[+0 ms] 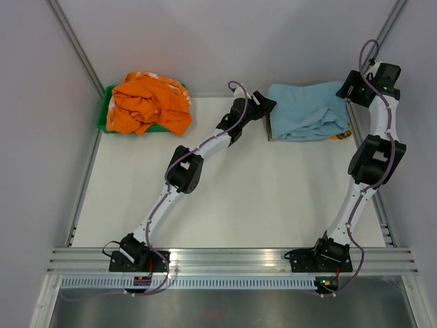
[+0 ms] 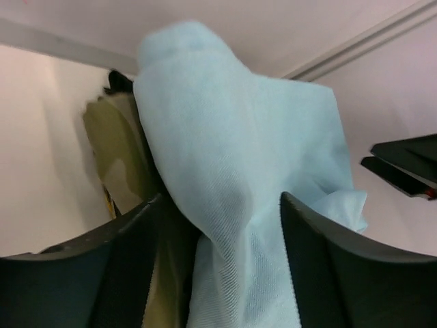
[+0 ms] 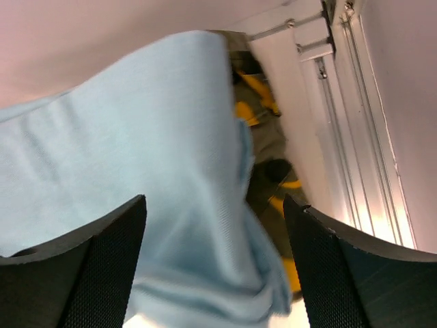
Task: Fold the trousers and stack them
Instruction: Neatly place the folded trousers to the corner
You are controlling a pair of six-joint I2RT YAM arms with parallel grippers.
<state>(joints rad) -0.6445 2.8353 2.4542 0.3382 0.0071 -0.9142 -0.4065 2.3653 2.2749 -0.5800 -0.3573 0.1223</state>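
**Soft blue bundle, both jaws spread**

Top view: the trousers [image 1: 307, 109] lie folded at the far right of the table [image 1: 259, 205], between left gripper [image 1: 268, 106] and right gripper [image 1: 349, 92].
Left wrist: jaws apart, limp cloth between.
Right wrist: jaws apart, camouflage garment [image 3: 270, 157] beneath.
Probably light and floppy; grip the folded edges.

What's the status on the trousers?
Left gripper open, right gripper open, both astride the trousers. Folded, far right, atop camouflage garment. No obstruction seen.

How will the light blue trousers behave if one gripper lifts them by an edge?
Probably floppy: the trousers lie in soft, rounded folds. Likely light, as the weave looks thin in the left wrist view. With nothing stiff visible to hold its shape, the fold would probably fall open.
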